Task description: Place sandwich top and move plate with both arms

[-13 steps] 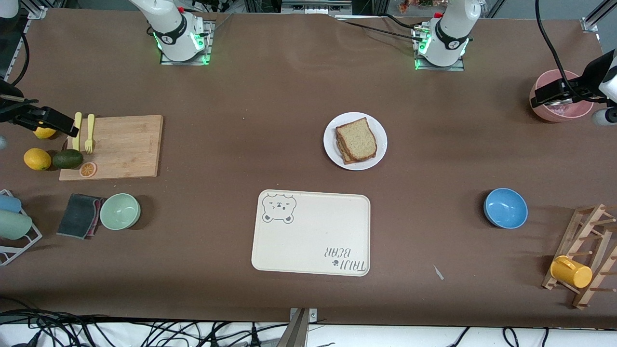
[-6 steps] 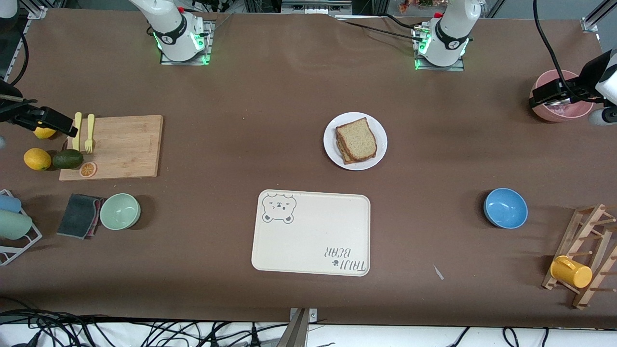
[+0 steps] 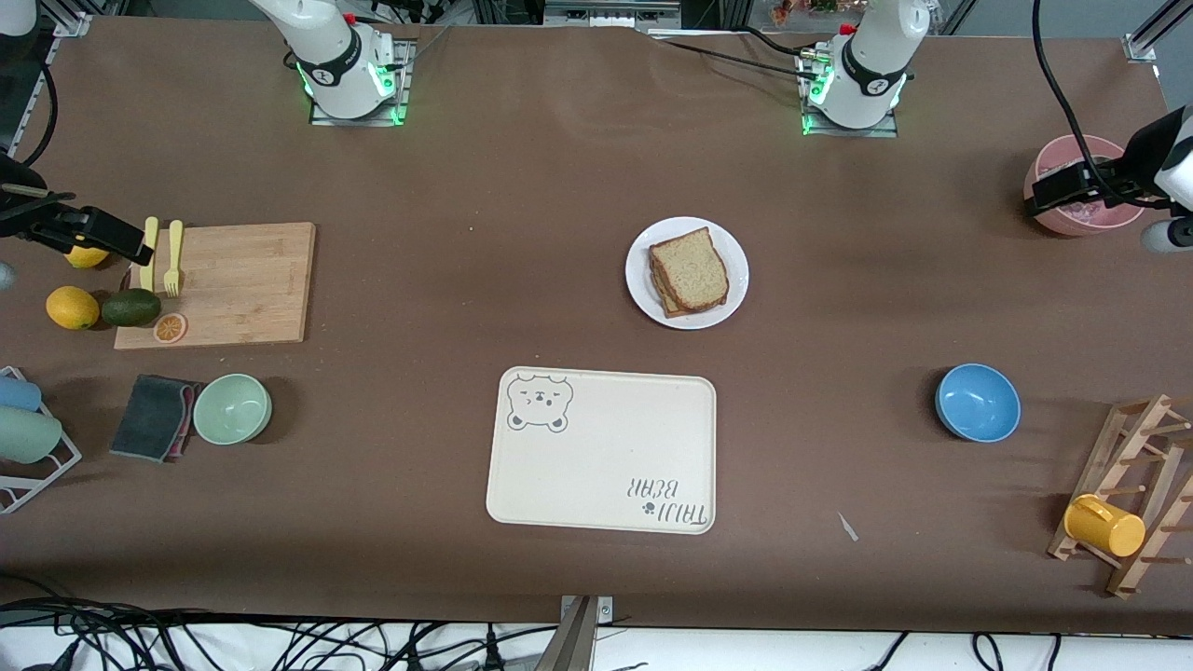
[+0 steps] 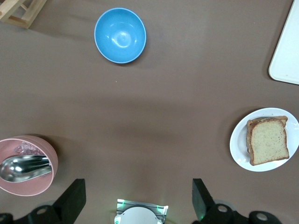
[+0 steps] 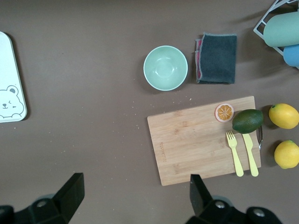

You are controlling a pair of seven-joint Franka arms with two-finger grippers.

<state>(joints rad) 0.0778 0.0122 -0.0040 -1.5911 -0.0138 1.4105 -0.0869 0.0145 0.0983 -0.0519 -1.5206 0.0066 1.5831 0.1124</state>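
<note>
Front view first: the white plate [image 3: 687, 273] sits near the middle of the tabletop [image 3: 522, 233], with the sandwich top [image 3: 690, 269] already lying on the stack of bread on it. Taking the plate as the landmark, the cream bear tray [image 3: 602, 450] is nearer the camera than the plate, the blue bowl [image 3: 978, 402] is off toward the left arm's end and a bit nearer the camera, and the wooden cutting board [image 3: 218, 284] is well away toward the right arm's end. Both arms are parked out wide, waiting: the left tool [image 3: 1072, 186] hangs over a pink bowl [image 3: 1081, 210] far from the plate at the left arm's end, and the right tool [image 3: 79, 229] hangs over the lemons just beside the cutting board, even farther from the plate. Left wrist view: the left tool's black fingers [image 4: 72, 200] are spread wide with nothing between them, and you can see the plate with its bread apart from the blue bowl, plus a metal spoon [image 4: 23, 168] lying in the pink bowl. Right wrist view: the right tool [image 5: 133, 198] is spread wide and empty too, looking down on the cutting board with a yellow fork [image 5: 233, 151], an avocado [image 5: 247, 121] and an orange slice [image 5: 224, 112] on it, and a mint green bowl [image 5: 165, 67] beside a dark cloth [image 5: 216, 58]; the plate doesn't show up here.
</note>
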